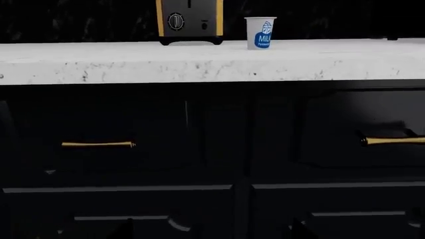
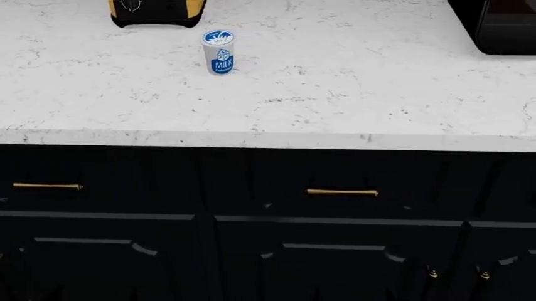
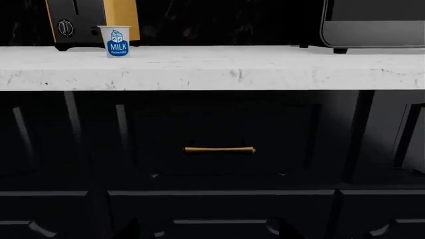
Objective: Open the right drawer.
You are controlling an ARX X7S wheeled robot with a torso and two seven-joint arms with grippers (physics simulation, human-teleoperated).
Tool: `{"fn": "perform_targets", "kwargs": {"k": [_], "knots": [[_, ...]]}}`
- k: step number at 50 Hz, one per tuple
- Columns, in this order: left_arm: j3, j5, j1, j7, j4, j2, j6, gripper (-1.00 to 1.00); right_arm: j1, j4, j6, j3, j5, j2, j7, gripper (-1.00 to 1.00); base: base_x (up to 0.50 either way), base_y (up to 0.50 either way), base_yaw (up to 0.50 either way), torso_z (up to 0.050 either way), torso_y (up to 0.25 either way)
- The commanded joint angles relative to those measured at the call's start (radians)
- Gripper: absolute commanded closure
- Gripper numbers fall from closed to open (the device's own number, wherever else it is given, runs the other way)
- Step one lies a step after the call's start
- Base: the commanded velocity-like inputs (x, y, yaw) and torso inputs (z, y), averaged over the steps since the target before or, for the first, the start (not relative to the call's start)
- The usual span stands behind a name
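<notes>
The right drawer (image 2: 339, 182) is a black panelled front under the white counter, and looks flush with its neighbours. Its brass bar handle (image 2: 342, 192) shows centred in the right wrist view (image 3: 219, 149) and at the edge of the left wrist view (image 1: 391, 141). The matching left drawer's handle (image 2: 48, 186) shows in the left wrist view (image 1: 98, 144). My right gripper (image 3: 206, 231) faces the right drawer's handle from a distance, its dark fingertips (image 3: 133, 228) set wide apart and empty. My left gripper (image 1: 211, 231) is also open and empty, facing the strip between the drawers. Both grippers' fingertips just show at the bottom edge of the head view.
On the white marble counter (image 2: 335, 94) stand a yellow-and-black toaster (image 2: 157, 11), a milk cup (image 2: 218, 52) and a black appliance (image 2: 503, 25) at the far right. Below the drawers are black cabinet doors with small brass knobs (image 2: 432, 273).
</notes>
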Motion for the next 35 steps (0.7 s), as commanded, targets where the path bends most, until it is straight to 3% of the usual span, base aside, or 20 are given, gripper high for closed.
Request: {"fn": "perform_targets", "kwargs": {"k": [1, 4, 7, 17, 35], "knots": [[0.028, 0.019, -0.005, -0.005, 0.007, -0.015, -0.023, -1.00, 0.001, 0.011, -0.012, -0.009, 0.003, 0.005, 0.006, -1.00, 0.00, 0.00, 0.00, 0.000, 0.000], [0.001, -0.033, 0.001, 0.013, -0.013, -0.007, 0.037, -1.00, 0.001, -0.002, -0.001, -0.010, 0.006, 0.008, 0.010, -1.00, 0.00, 0.00, 0.00, 0.000, 0.000], [0.023, 0.014, 0.000, 0.002, -0.016, -0.016, 0.057, -1.00, 0.001, 0.001, -0.004, -0.012, 0.008, 0.010, 0.011, -1.00, 0.00, 0.00, 0.00, 0.000, 0.000], [0.039, 0.032, 0.008, -0.015, 0.002, -0.025, 0.038, -1.00, 0.000, -0.005, 0.002, -0.018, 0.014, 0.015, 0.018, -1.00, 0.00, 0.00, 0.00, 0.000, -0.027], [0.044, 0.018, 0.002, -0.021, -0.015, -0.031, 0.050, -1.00, 0.002, 0.012, -0.018, -0.027, 0.021, 0.021, 0.027, -1.00, 0.00, 0.00, 0.00, 0.000, -0.249]]}}
